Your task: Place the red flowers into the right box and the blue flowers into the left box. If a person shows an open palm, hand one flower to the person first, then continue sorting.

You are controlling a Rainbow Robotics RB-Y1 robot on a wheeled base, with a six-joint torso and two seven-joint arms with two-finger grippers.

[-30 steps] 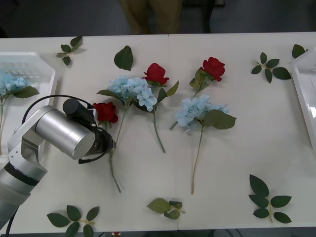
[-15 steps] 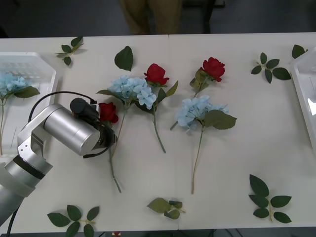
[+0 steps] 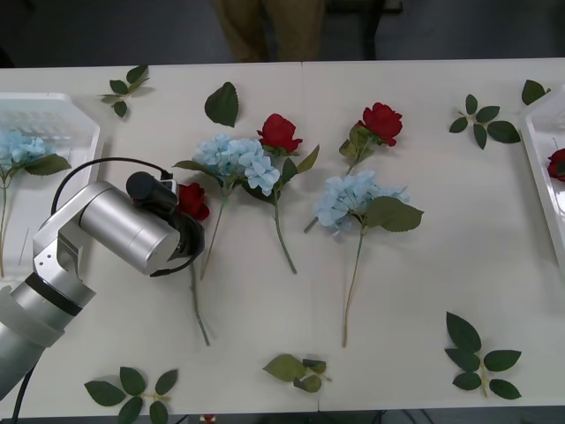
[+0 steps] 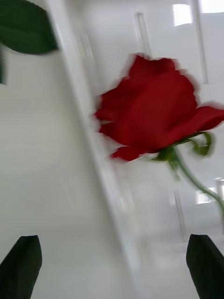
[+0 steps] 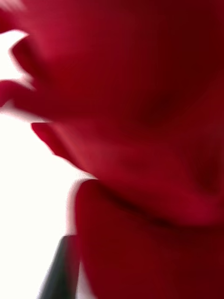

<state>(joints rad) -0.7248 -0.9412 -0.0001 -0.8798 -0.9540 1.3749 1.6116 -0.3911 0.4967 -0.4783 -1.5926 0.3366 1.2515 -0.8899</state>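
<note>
My left arm [image 3: 124,231] lies over a red flower [image 3: 192,200] on the table, and its wrist hides the gripper. That bloom [image 5: 140,140] sits right against the left wrist camera. Its stem [image 3: 198,305] trails toward me. Two more red flowers [image 3: 280,132] [image 3: 381,122] and two blue flowers [image 3: 237,161] [image 3: 353,196] lie mid-table. My right gripper [image 4: 112,268] hangs open above a red flower [image 4: 149,112] lying in the right box [image 3: 540,146]. The left box [image 3: 62,110] holds a blue flower [image 3: 22,148]. A person [image 3: 269,31] stands behind the table; the open palm is out of view.
Loose green leaf sprigs [image 3: 132,393] lie around the table: at the far left [image 3: 124,87], the far right [image 3: 484,122], the near right [image 3: 477,358], near my left arm and at the front middle [image 3: 296,369]. One single leaf [image 3: 222,103] lies behind the flowers.
My left arm has pushed forward onto the red flower, and its stem has swung slightly left. A red flower now shows in the right box at the right edge.
</note>
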